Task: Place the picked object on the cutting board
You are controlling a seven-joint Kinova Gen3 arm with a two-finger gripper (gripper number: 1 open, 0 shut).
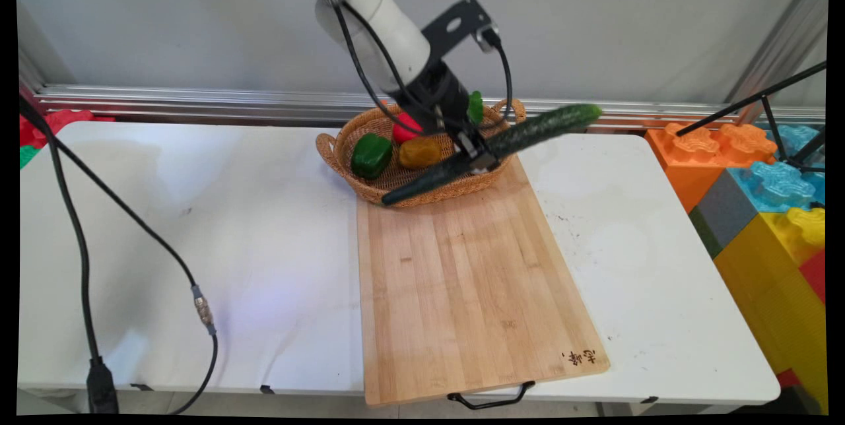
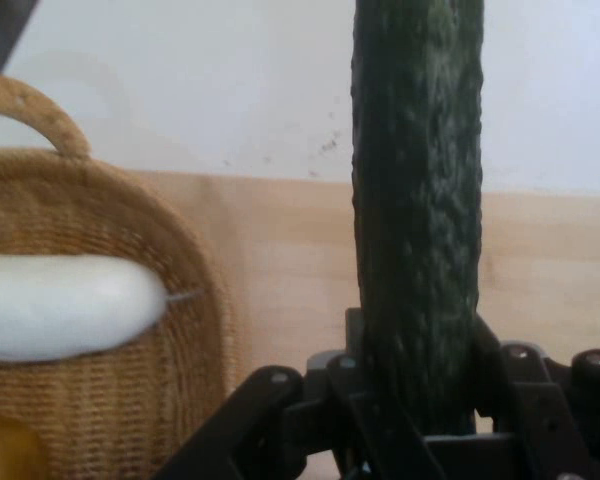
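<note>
My gripper [image 1: 476, 156] is shut on a long dark green cucumber [image 1: 502, 144], gripping it near its middle. The cucumber hangs in the air, tilted, one end over the wicker basket's front rim and the other end up to the right. In the hand view the cucumber [image 2: 417, 210] runs straight up from between the fingers [image 2: 490, 360]. The wicker basket [image 1: 343, 141] stands at the far end of the wooden cutting board [image 1: 462, 280]. It holds a green pepper [image 1: 370, 155], a red pepper [image 1: 405, 128] and a yellow pepper [image 1: 420, 152].
A white oblong thing [image 2: 65, 305] lies in the basket [image 2: 170, 360] in the hand view. Big coloured blocks [image 1: 766, 200] stand off the table's right edge. Black cables [image 1: 82, 260] hang over the table's left side. A metal rail runs along the wall.
</note>
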